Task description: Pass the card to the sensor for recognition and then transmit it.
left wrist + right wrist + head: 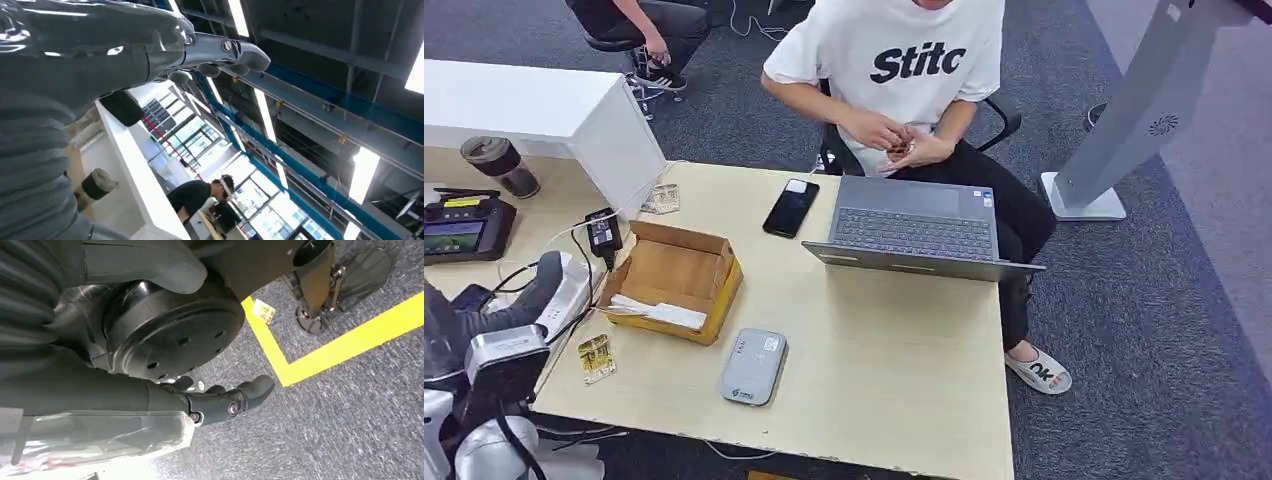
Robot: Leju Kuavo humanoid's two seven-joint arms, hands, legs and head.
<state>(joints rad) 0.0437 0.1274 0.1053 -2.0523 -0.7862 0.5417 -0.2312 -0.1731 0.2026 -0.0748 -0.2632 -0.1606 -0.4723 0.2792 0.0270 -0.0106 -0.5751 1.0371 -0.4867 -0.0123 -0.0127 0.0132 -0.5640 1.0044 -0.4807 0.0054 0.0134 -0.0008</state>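
Pale wood counter (894, 360) carries the task's things: the card (596, 357) lies flat near the robot-side edge, just beside the cardboard box (674, 280), and the grey sensor (753, 366) sits a little further along, apart from the card. A laptop (914, 228) and a phone (790, 207) lie toward the seated person (904, 70).

The left hand (529, 290) is raised beside the counter, apart from the card; the left wrist view shows its fingers (235, 52) stretched out with nothing in them, so it is released. The right hand (220, 400) hangs low over the carpet, fingers loosely extended and empty.

By my judgement the task has not yet started: the card is ungrasped. The risks lie in the pickup. A thin card lying flat gives fingers little to hook, so it may slide off the near edge instead of lifting. The box flap and the cables (574, 250) crowd the approach, and an arm sweeping in could snag them or nudge the sensor out of place.
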